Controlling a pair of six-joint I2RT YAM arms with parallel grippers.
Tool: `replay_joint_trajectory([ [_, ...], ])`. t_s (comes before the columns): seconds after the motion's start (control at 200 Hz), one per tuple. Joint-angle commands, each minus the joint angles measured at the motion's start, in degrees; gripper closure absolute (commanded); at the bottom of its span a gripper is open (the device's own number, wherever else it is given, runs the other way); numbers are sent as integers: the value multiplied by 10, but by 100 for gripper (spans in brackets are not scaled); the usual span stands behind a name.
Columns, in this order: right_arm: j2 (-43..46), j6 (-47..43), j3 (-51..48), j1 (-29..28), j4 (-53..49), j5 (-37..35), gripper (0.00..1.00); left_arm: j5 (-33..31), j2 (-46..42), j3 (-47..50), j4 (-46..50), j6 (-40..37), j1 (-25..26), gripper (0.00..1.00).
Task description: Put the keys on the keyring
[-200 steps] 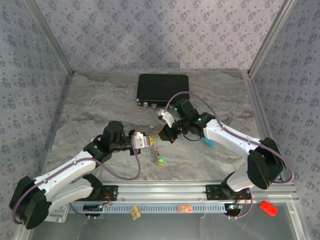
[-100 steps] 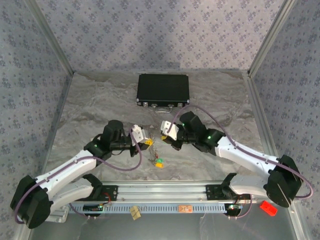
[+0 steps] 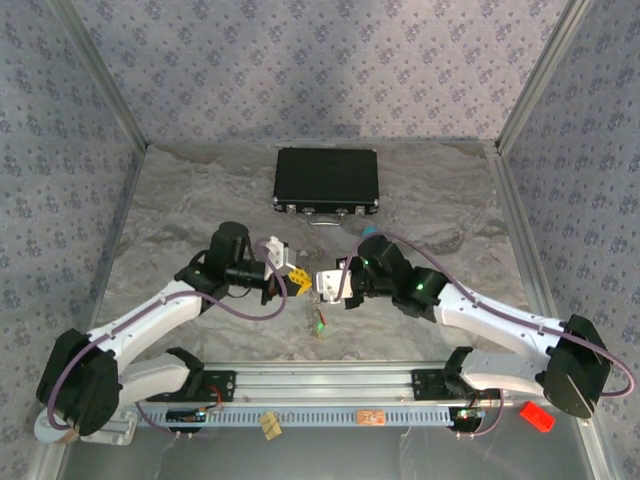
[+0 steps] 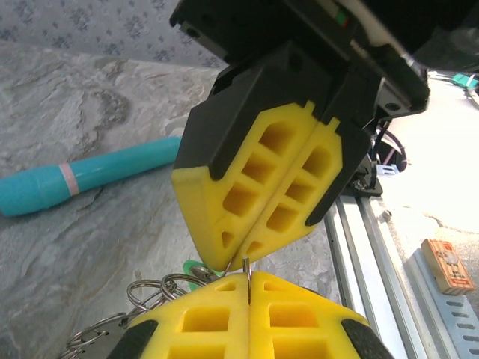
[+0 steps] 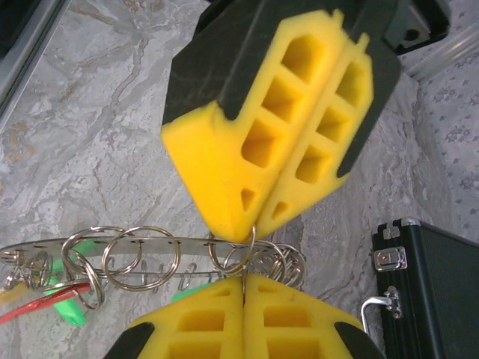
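Note:
My left gripper (image 3: pixel 298 279) and right gripper (image 3: pixel 320 285) meet tip to tip above the middle of the table. Both are shut on thin wire rings of the keyring (image 5: pixel 150 243), a silvery band strung with small split rings. In the left wrist view my own fingers (image 4: pixel 248 278) pinch a ring edge-on, with the right gripper's yellow fingers (image 4: pixel 277 187) just above. In the right wrist view my right gripper (image 5: pixel 243 283) clamps a ring under the left gripper's fingers (image 5: pixel 262 157). The keys (image 3: pixel 318 324) dangle below; a red key (image 5: pixel 34 312) and a green key (image 5: pixel 71 310) show.
A black case (image 3: pixel 326 180) with a metal handle lies at the back centre. A teal pen-like cylinder (image 4: pixel 82 176) rests on the marble table (image 3: pixel 180 210). A red block (image 3: pixel 536 416) sits beyond the front rail (image 3: pixel 330 378), at the right.
The right gripper has come slightly forward, tip to tip with the left gripper, its elbow swinging out right. The left gripper has barely moved. The keys have stayed low beneath the tips.

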State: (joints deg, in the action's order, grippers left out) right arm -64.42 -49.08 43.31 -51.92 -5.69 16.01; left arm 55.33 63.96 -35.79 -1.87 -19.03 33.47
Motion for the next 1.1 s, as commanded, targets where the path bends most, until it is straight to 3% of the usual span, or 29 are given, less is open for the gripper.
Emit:
replay_joint_trajectory([
  [0.0, 16, -32, 4, -5, -23, -2, 100, 56, 8, -27, 17, -41, -2, 100],
  [0.27, 30, -38, 3, -13, -37, -42, 100, 47, 5, -26, 40, -56, -3, 100],
  [1.094, 25, -46, 6, -34, -20, -47, 100, 39, 11, -27, 32, -48, -3, 100],
])
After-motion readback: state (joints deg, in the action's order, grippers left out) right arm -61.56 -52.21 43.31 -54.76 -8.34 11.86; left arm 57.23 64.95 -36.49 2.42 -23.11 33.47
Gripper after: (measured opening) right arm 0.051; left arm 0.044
